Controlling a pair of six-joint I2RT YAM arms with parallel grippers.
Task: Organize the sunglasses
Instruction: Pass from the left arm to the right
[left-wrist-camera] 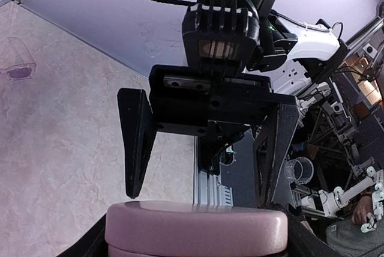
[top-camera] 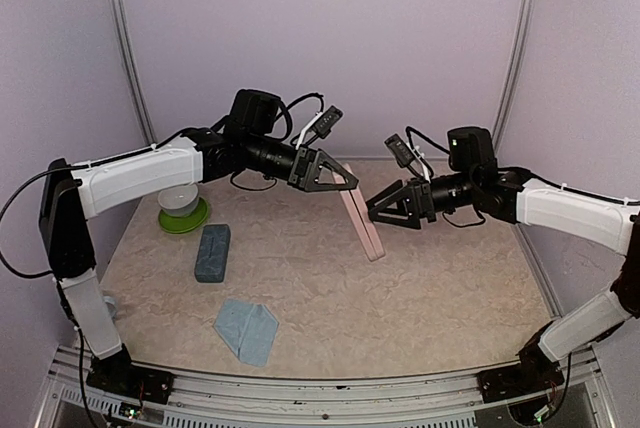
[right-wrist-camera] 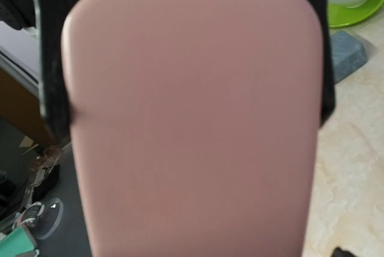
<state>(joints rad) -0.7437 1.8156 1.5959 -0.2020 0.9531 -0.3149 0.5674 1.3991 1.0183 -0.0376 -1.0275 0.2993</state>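
Observation:
My left gripper (top-camera: 348, 182) is shut on the upper end of an oblong pink case (top-camera: 362, 223), which hangs tilted over the middle of the table. In the left wrist view the case (left-wrist-camera: 195, 230) sits between my fingers at the bottom. My right gripper (top-camera: 372, 210) is just right of the case, and the left wrist view (left-wrist-camera: 198, 199) shows its jaws wide open facing it. The case (right-wrist-camera: 192, 125) fills the right wrist view and hides my own fingers. A clear-framed pair of sunglasses (left-wrist-camera: 18, 68) with purplish lenses lies on the table. The pink-red pair is out of view.
A blue-grey case (top-camera: 212, 252) lies left of centre, also seen in the right wrist view (right-wrist-camera: 347, 53). A light-blue cloth (top-camera: 246, 329) lies near the front. A white bowl (top-camera: 180, 198) stands on a green plate (top-camera: 198, 220) at the left.

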